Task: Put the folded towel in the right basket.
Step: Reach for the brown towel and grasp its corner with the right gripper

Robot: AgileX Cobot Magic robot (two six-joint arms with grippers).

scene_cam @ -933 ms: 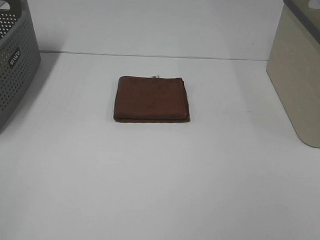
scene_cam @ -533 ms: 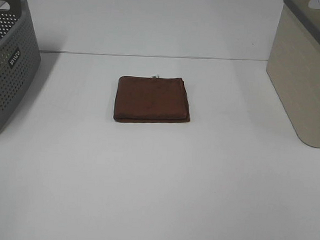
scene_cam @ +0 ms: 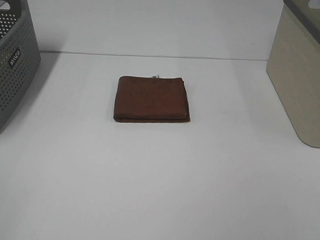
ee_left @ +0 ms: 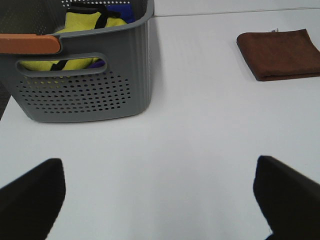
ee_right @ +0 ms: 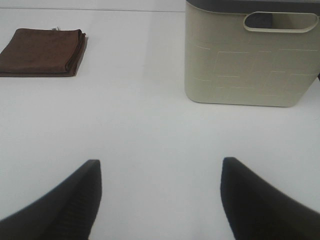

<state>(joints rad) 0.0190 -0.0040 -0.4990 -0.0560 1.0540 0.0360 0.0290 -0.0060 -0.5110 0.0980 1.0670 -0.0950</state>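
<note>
Plainly, left gripper (ee_left: 157, 200) and right gripper (ee_right: 160, 200) gape wide; label (scene_cam: 14, 57) on grey basket (scene_cam: 4, 88) is illegible.

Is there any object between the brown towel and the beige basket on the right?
No, nothing visible. Only bare table lies between the towel and the beige basket, and between the right gripper and the towel.

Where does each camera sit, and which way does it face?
Exterior high: mounted high, looking down on towel between grey basket and beige basket; no robot showing.
Left wrist: on left arm, facing grey basket and towel; open left gripper shows.
Right wrist: on right arm, facing beige basket and towel; open right gripper shows.
Shared: the towel.
</note>
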